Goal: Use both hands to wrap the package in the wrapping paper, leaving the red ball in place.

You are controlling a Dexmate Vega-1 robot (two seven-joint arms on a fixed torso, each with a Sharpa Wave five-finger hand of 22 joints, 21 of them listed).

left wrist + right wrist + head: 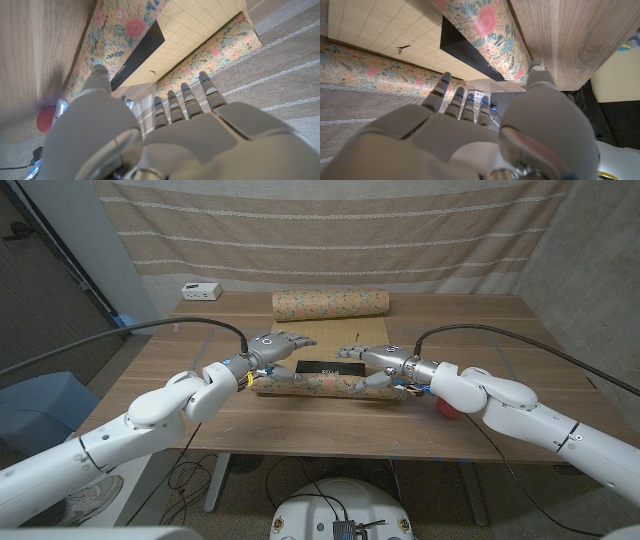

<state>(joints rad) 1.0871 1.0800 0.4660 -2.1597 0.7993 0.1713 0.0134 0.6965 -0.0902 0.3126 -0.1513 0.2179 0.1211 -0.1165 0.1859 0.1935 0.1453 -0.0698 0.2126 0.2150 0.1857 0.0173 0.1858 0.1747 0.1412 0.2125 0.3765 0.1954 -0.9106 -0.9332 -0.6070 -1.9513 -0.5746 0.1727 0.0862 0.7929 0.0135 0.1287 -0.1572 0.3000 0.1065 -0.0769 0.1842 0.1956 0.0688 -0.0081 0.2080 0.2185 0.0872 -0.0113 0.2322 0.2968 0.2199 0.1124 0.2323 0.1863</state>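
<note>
Two hands hover over the floral wrapping paper [330, 345] spread on the wooden tabletop [480, 330]. The left hand [275, 348] and right hand [375, 360] both have their fingers spread and released, grasping nothing; whether any fingertip touches the paper, I cannot tell. The black package [330, 368] lies on the paper's gridded inner side between the hands, with the near paper edge curled up beside it. The red ball [446, 412] sits near the tabletop's front edge, partly hidden behind the right forearm. A white box [201, 290] stands at the far left corner.
</note>
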